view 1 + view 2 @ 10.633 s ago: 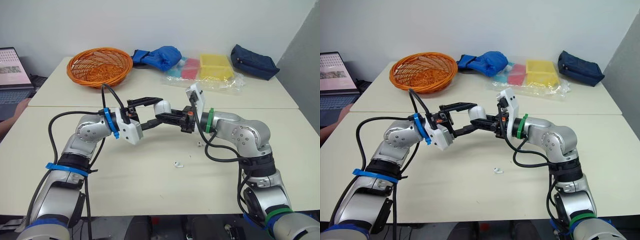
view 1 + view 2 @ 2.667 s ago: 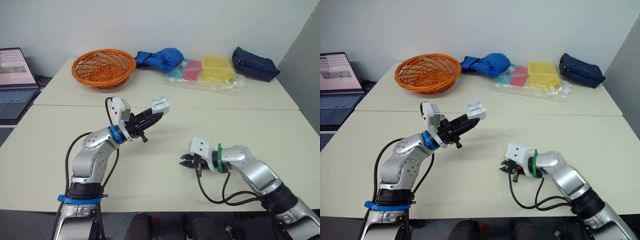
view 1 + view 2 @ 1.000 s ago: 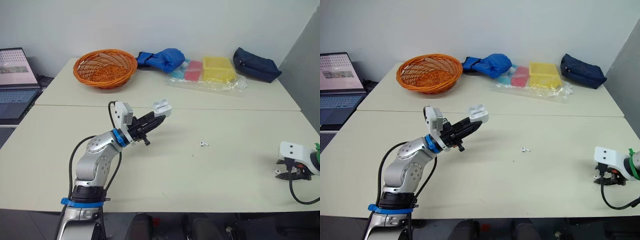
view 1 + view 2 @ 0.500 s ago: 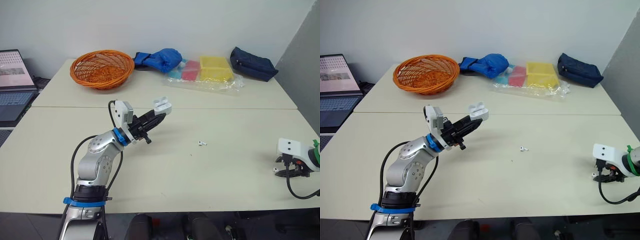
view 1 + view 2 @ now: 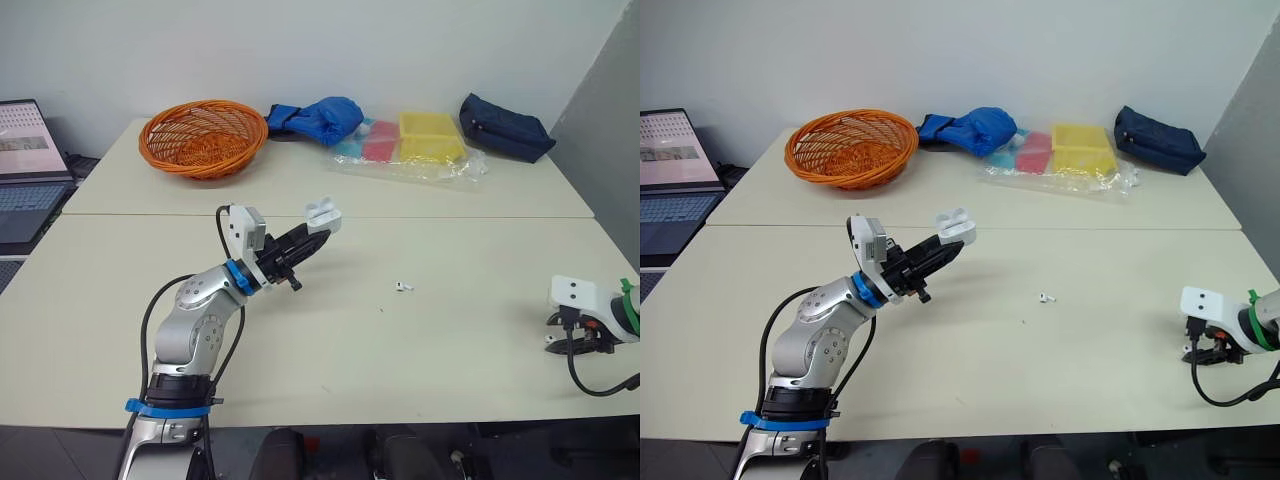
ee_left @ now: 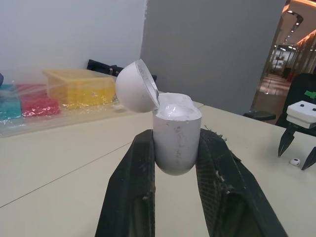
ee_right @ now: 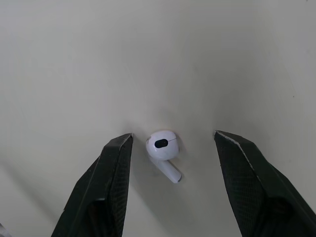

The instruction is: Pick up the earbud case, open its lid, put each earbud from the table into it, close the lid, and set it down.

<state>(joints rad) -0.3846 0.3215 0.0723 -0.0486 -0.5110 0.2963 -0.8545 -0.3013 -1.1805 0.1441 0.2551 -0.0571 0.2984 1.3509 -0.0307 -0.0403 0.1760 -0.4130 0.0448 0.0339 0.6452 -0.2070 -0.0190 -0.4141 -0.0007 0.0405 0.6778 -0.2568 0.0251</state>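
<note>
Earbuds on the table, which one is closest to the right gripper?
The far-right earbud: it lies inside the open right gripper, touching neither finger. The other earbud lies alone in the middle of the table.

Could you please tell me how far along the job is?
Done: the left hand holds the small white earbud case raised, lid open. In hand: the right hand, open, straddles one white earbud on the beige table. Left: grasping it, the second white earbud mid-table, closing the lid, setting down.
</note>
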